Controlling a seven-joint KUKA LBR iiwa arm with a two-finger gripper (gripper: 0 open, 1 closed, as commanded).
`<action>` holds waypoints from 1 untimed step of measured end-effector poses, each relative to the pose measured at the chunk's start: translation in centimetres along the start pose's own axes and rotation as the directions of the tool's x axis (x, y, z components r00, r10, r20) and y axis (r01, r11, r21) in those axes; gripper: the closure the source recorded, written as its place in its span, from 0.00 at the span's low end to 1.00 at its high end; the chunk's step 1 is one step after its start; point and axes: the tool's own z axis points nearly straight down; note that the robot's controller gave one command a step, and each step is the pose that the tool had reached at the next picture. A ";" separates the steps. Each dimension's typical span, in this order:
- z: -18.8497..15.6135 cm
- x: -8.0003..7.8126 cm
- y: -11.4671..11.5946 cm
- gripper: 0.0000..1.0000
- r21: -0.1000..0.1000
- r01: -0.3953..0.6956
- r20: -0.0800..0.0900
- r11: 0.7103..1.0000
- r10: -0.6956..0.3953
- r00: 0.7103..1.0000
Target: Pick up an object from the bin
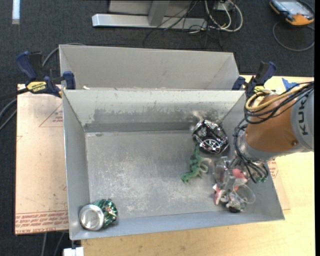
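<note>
Grey metal bin: the jaws stand low in its near right corner, over a small jumble of pink and clear plastic pieces. Whether they are released or clenched cannot be told. A green plastic toy figure lies just left of them. A crushed green metal can lies in the near left corner.

Stuff just sitting around in the grey metal bin: a crushed green drinks can with a silver top is lying on its side, tucked into the near-left corner. Well apart from it, over on the right, a small green plastic toy figure lies flat on the bin floor. Just behind that is a crumpled black-and-white ball of something, near the foot of the back wall. Outside, on the dark carpet floor, there's a flat grey metal stand base, some tangled dark cables and an orange-and-grey gadget.
</note>
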 end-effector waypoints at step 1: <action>0.0 0.0 0.0 1.00 0.000 0.001 0.000 1.000 -0.001 1.000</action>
